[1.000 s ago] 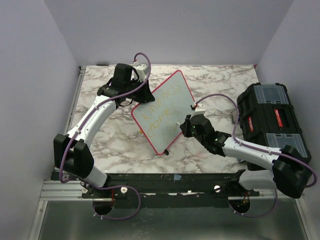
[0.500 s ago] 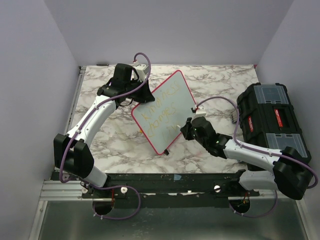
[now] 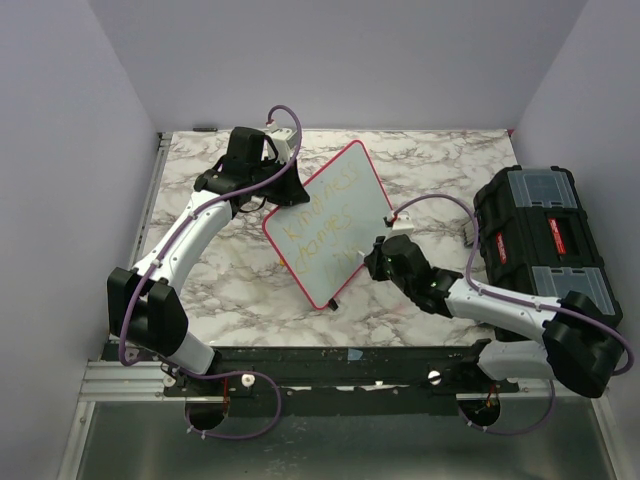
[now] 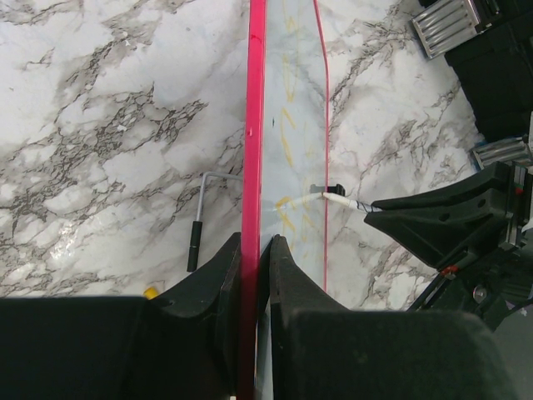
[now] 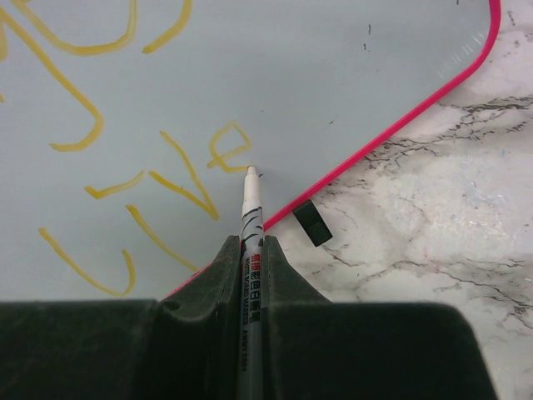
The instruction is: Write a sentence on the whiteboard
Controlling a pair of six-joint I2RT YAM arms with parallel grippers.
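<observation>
The whiteboard (image 3: 345,195), white with a pinkish-red frame, stands tilted on its edge on the marble table. My left gripper (image 3: 283,188) is shut on its upper left frame; in the left wrist view the fingers (image 4: 283,267) pinch the red edge (image 4: 253,125). The sentence (image 3: 322,218) shows as yellow handwriting in three lines. My right gripper (image 5: 250,242) is shut on a white marker (image 5: 249,212). Its tip touches the board beside the last yellow letters (image 5: 187,171), near the lower right corner. The marker (image 4: 337,198) also shows against the board in the left wrist view.
A black toolbox (image 3: 540,235) sits at the right edge of the table, behind my right arm. A small black clip (image 5: 312,222) sticks out from the board's frame. A bent metal key with a black handle (image 4: 198,225) lies on the marble behind the board.
My right gripper has shifted slightly toward the near side with the marker, staying on the board's lowest line. The left gripper and the board have not moved.
</observation>
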